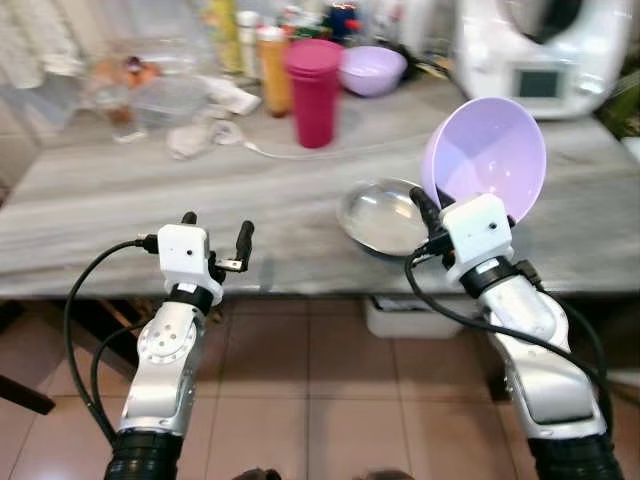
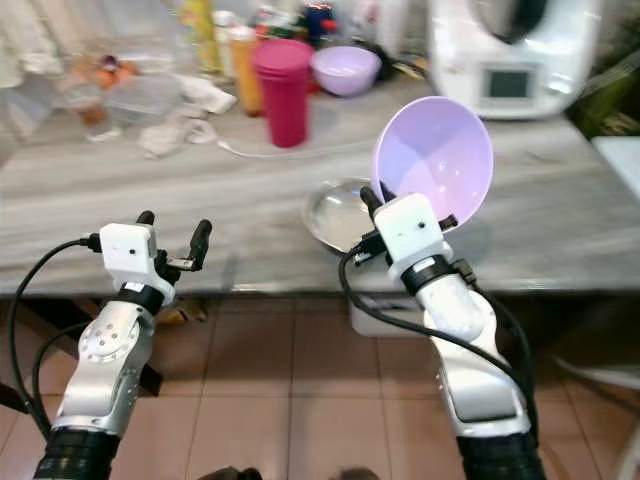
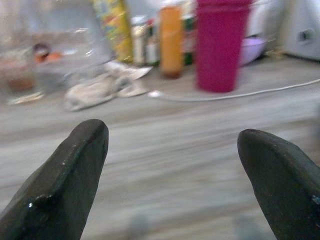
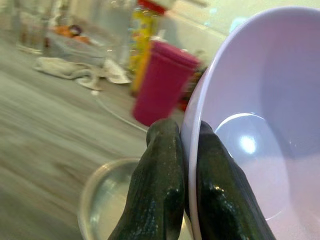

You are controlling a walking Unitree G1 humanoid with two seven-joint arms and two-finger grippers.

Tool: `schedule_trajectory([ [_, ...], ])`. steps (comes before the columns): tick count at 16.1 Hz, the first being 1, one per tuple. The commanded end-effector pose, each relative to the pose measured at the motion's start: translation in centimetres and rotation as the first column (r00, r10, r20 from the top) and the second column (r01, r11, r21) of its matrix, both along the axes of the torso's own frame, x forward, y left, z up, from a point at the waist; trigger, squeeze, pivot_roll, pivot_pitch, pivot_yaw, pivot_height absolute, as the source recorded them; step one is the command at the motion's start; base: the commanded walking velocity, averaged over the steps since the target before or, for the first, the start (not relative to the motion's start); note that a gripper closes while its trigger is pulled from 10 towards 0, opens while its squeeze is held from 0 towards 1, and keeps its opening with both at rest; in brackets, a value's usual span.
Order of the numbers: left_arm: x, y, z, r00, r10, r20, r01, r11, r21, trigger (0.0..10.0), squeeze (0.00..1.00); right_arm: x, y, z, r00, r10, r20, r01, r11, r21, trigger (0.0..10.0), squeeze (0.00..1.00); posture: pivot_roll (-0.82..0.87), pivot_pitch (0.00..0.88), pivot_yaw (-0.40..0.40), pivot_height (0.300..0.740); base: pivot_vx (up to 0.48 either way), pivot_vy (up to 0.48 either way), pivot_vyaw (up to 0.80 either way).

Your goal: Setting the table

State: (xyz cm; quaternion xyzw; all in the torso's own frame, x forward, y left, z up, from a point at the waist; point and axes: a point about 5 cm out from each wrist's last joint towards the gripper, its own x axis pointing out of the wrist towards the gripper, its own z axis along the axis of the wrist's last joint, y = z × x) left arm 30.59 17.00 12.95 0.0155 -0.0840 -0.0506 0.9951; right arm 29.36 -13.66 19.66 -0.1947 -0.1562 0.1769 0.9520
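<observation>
The right gripper (image 4: 182,150) pinches the rim of a lilac plastic bowl (image 1: 487,150), one black finger inside the wall and one outside, and holds it tipped up on edge with its hollow facing the robot. The bowl hangs above the near edge of the grey wood-grain table (image 1: 120,200), just beside and partly over a shallow metal dish (image 1: 380,215) that lies flat on the tabletop. The left gripper (image 1: 215,235) sits at the table's near edge, well apart from the dish, with its two fingers (image 3: 75,165) spread wide and nothing between them.

Farther back from the dish stands a magenta plastic cup (image 1: 314,90), with a thin white cable (image 3: 240,95) running across the table in front of it. Behind the cup sit a second lilac bowl (image 1: 372,70), an orange bottle (image 1: 274,68) and other blurred bottles. A crumpled cloth (image 3: 102,85) lies beyond the left gripper. A white kitchen machine (image 1: 540,50) with a small screen stands behind the held bowl.
</observation>
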Motion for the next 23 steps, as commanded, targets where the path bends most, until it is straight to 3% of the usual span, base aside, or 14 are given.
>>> schedule_trajectory([
  [1, 0.0, 0.0, 0.3, 1.0, -0.01, 0.009, 0.01, 1.0, -0.003, 10.0, 0.0, -0.1, -0.1, 0.5, 1.0, -0.002, 0.022, 0.003, 1.0, -0.007, 10.0, 0.0, -0.26, 0.152, 0.034, 0.74, 0.3, 0.0, 0.0],
  [7, -0.7, 0.2, 0.7, 0.998, -0.049, 0.04, 0.047, 0.998, 0.043, 10.0, 0.0, 0.0, -0.1, 0.4, 1.0, 0.007, 0.017, -0.006, 1.0, -0.019, 10.0, 0.0, -0.25, 0.15, 0.03, 0.74, 0.0, 0.0, 0.0],
  [9, -1.5, 0.5, 0.5, 0.99, -0.138, 0.032, 0.136, 0.989, 0.066, 10.0, 0.0, 0.0, 0.0, 0.4, 1.0, 0.026, 0.009, -0.025, 0.999, -0.021, 10.0, 0.0, -0.24, 0.153, 0.027, 0.74, 0.0, 0.0, 0.0],
  [11, -2.4, -0.6, 0.4, 0.934, -0.358, 0.009, 0.357, 0.933, 0.039, 10.0, 0.0, 0.1, 0.2, 0.2, 0.997, 0.072, -0.026, -0.072, 0.997, -0.035, 10.0, 0.0, -0.24, 0.154, 0.022, 0.74, 0.0, 0.0, 0.0],
  [14, -3.3, -1.6, 0.5, 0.848, -0.529, -0.021, 0.53, 0.846, 0.055, 10.0, 0.0, 1.0, 0.2, 0.4, 0.985, 0.155, -0.081, -0.16, 0.985, -0.063, 10.0, 0.0, -0.24, 0.155, 0.022, 0.74, 0.0, 0.0, 0.0],
  [17, -3.4, -2.0, 0.8, 0.812, -0.583, -0.02, 0.583, 0.81, 0.065, 10.0, 0.0, 1.9, 0.4, 0.1, 0.967, 0.219, -0.133, -0.236, 0.963, -0.127, 10.0, 0.0, -0.24, 0.157, 0.017, 0.74, 0.0, 0.0, 0.0],
  [23, -2.9, -2.3, 1.2, 0.817, -0.576, -0.009, 0.576, 0.816, 0.059, 10.0, 0.0, 4.1, 0.9, -0.3, 0.898, 0.361, -0.253, -0.41, 0.895, -0.174, 10.0, 0.0, -0.24, 0.158, 0.011, 0.74, 0.0, 0.0, 0.0],
])
